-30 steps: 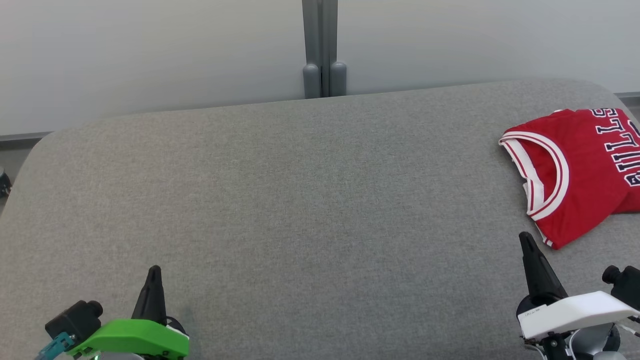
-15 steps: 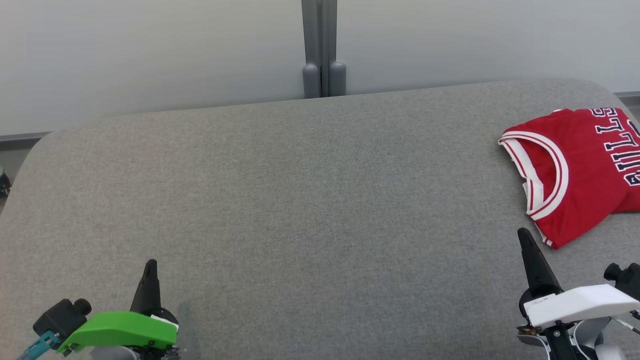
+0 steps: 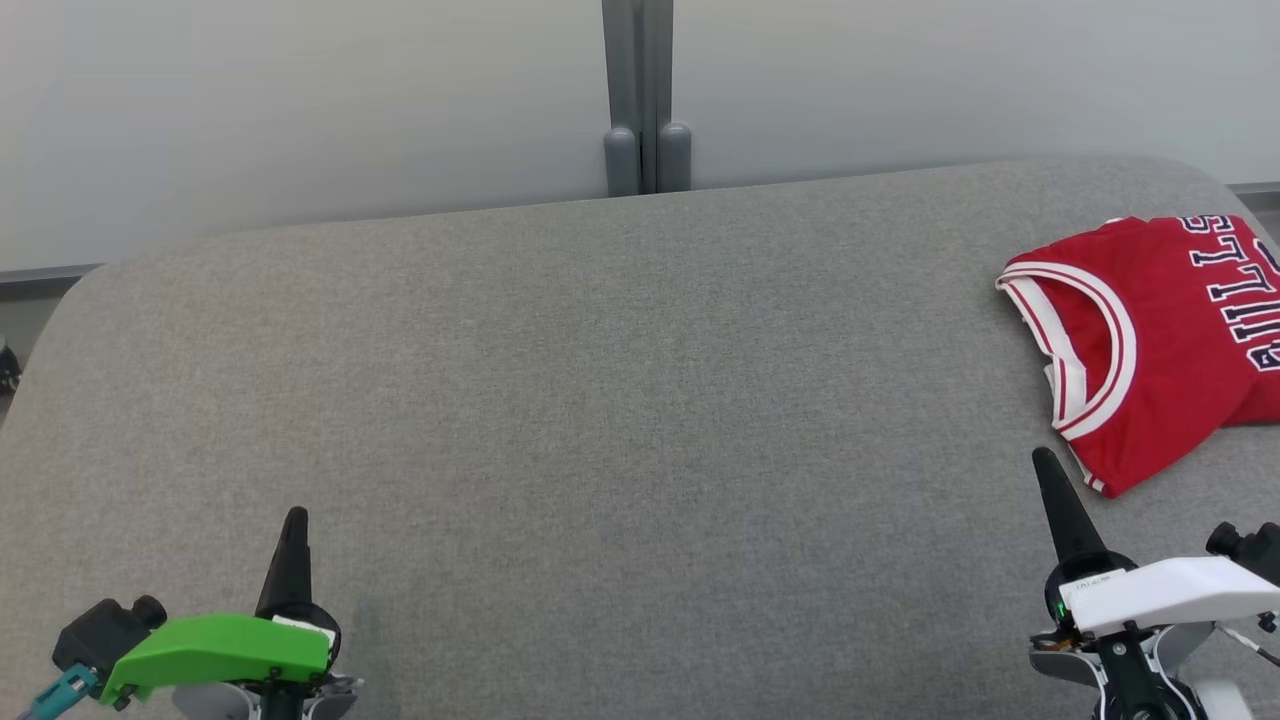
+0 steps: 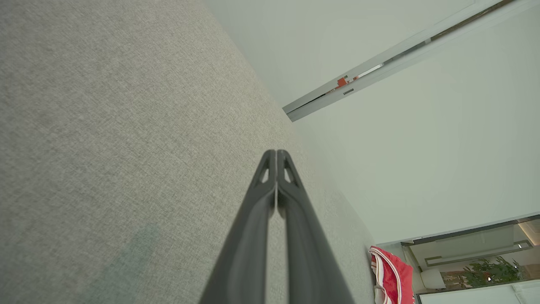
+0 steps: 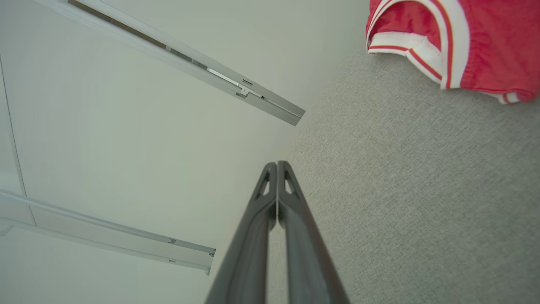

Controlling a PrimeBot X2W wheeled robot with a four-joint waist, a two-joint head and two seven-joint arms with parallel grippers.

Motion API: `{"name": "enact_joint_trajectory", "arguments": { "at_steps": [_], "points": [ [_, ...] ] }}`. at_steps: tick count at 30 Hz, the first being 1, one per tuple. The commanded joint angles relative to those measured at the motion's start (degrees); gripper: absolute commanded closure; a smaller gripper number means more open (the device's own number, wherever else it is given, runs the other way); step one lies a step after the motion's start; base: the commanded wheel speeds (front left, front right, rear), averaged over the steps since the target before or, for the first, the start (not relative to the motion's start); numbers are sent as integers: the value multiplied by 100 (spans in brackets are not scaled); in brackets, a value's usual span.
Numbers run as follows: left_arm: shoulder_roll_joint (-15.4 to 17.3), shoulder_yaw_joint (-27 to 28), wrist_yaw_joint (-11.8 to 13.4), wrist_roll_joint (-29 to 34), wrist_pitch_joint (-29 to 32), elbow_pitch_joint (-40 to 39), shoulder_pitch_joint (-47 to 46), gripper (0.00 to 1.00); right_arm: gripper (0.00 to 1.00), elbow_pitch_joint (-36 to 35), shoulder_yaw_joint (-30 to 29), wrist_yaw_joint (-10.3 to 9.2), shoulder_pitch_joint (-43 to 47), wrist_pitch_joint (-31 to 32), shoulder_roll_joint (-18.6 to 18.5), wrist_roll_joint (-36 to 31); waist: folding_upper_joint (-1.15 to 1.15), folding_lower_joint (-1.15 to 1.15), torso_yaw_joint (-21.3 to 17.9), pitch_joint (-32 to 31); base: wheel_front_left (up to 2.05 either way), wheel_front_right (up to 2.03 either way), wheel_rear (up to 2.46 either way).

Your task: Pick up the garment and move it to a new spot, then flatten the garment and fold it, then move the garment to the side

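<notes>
The garment (image 3: pixel 1170 340) is a red jersey with white trim and dark lettering, folded at the far right of the grey table (image 3: pixel 600 400). It also appears in the right wrist view (image 5: pixel 464 38) and, small, in the left wrist view (image 4: pixel 390 276). My right gripper (image 3: pixel 1045 460) is shut and empty, its tip just short of the jersey's near corner. At the lower left my left gripper (image 3: pixel 295 517) is shut too, holding nothing, far from the garment. In the wrist views both left gripper (image 4: pixel 276 153) and right gripper (image 5: pixel 277 164) show their fingers pressed together.
A pale wall with a grey vertical post (image 3: pixel 645 100) runs behind the table's rounded far edge. The jersey lies close to the table's right edge. Wide bare fabric stretches between the two arms.
Both arms have edged forward a little, up the head view. The jersey has not moved.
</notes>
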Motion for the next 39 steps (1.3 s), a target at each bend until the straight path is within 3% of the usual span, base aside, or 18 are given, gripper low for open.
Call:
{"name": "enact_joint_trajectory", "arguments": {
  "at_steps": [1, 39],
  "points": [
    [8, 61, -58, -146, 32, -38, -168, 100, 100, 3, -15, -1, -122, 19, -39, 170, 0, 0, -1, 0, 0, 0, 0],
    [-238, 591, -405, -1835, 545, 48, -355, 100, 100, 593, -108, -1, -530, 237, -20, 2081, 0, 0, -18, 5, 0, 0, 0]
  ]
}}
